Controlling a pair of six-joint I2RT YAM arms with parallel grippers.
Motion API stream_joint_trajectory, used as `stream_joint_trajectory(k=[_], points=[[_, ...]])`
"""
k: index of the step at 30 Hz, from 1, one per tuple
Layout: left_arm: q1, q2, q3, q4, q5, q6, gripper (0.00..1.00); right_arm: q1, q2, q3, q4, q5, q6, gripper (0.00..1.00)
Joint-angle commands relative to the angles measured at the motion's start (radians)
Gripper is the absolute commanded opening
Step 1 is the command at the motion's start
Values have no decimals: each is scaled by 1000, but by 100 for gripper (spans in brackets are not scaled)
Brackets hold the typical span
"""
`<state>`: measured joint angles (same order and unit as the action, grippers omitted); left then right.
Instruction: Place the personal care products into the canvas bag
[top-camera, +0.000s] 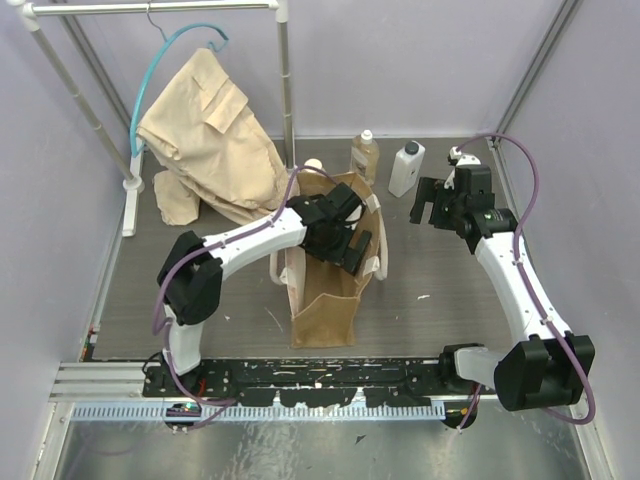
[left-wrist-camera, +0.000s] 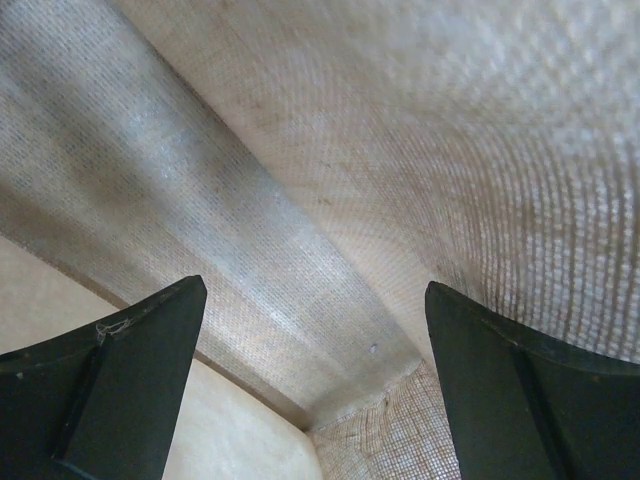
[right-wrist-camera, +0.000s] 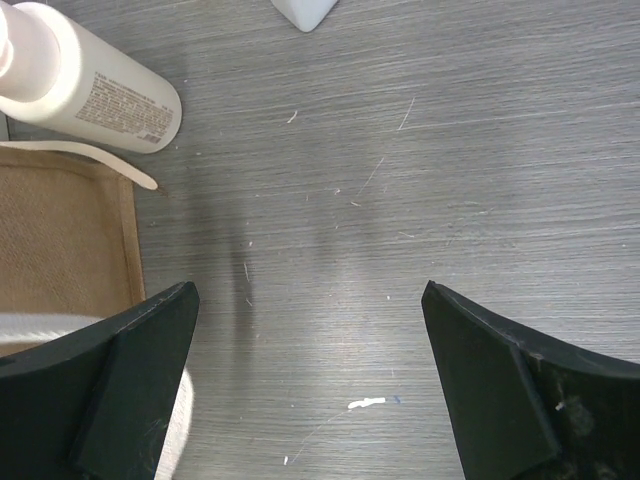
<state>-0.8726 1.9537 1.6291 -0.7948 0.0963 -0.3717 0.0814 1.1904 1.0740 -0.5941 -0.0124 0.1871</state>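
The tan canvas bag (top-camera: 325, 295) stands at the table's middle with cream handles. My left gripper (top-camera: 350, 248) is down in its mouth, open and empty; the left wrist view shows woven bag lining (left-wrist-camera: 330, 170) and part of a smooth cream object between the fingers (left-wrist-camera: 130, 370). The amber-brown bottle (top-camera: 364, 158) and the flat white bottle with black cap (top-camera: 406, 167) stand behind the bag. The cream-beige bottle's round cap (top-camera: 313, 166) peeks out behind the bag rim. The olive-green bottle is out of view. My right gripper (top-camera: 425, 205) hovers open and empty right of the bag, over bare table (right-wrist-camera: 330, 220).
A beige garment (top-camera: 205, 140) hangs on a teal hanger from a white rack (top-camera: 130, 190) at the back left. In the right wrist view a pale labelled bottle (right-wrist-camera: 85, 85) stands at top left, beside the bag's corner (right-wrist-camera: 60, 230).
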Motion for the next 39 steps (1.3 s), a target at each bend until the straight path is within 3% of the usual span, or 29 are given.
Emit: stream_joint_trajectory(k=[1, 7, 13, 25, 31, 36, 39], points=[[-75, -1, 19, -60, -64, -6, 98, 3, 9, 63, 18, 43, 2, 100], [-89, -131, -10, -121, -176, -31, 98, 3, 15, 71, 19, 47, 0, 100], [-87, -260, -22, -248, -383, -40, 98, 3, 37, 95, 9, 64, 3, 100], [-74, -314, 261, -596, -606, -49, 98, 2, 120, 221, -17, 103, 35, 100], [44, -443, 275, -597, -586, -17, 98, 3, 194, 323, -32, 78, 25, 100], [239, -621, 54, -408, -403, 21, 98, 4, 253, 397, -34, 69, -14, 100], [279, -647, -49, -323, -299, 35, 98, 2, 300, 434, -64, 58, -17, 100]])
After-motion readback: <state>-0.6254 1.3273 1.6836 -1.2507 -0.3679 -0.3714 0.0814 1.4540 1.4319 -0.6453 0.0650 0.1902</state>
